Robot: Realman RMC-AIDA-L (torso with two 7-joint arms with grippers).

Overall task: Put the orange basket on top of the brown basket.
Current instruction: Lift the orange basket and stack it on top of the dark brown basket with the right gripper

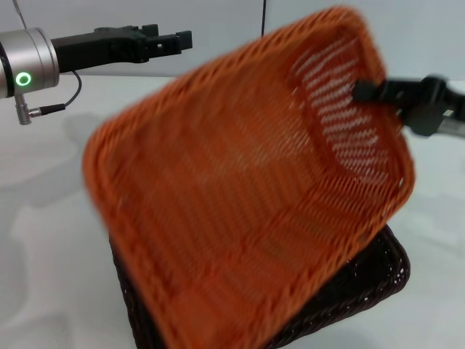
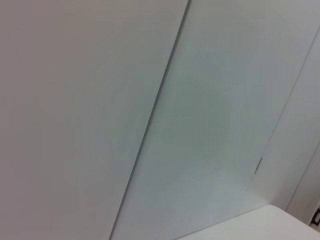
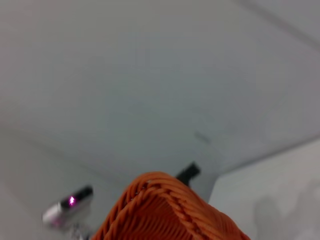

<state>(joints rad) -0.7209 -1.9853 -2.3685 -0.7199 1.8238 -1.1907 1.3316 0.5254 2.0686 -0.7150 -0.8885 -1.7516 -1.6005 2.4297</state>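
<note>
The right gripper (image 1: 361, 91) is clamped on the far-right rim of the orange basket (image 1: 240, 211), tilted above the brown basket (image 1: 378, 280). Light, stiff weave; rim grip suits. The left gripper (image 1: 178, 40) is idle far left; its finger state cannot be told.

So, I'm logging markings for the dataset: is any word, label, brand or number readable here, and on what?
None: no readable text on the orange basket, brown basket, left gripper, right gripper or table.
The left arm's green ring light is a plain circle, not a character.
</note>
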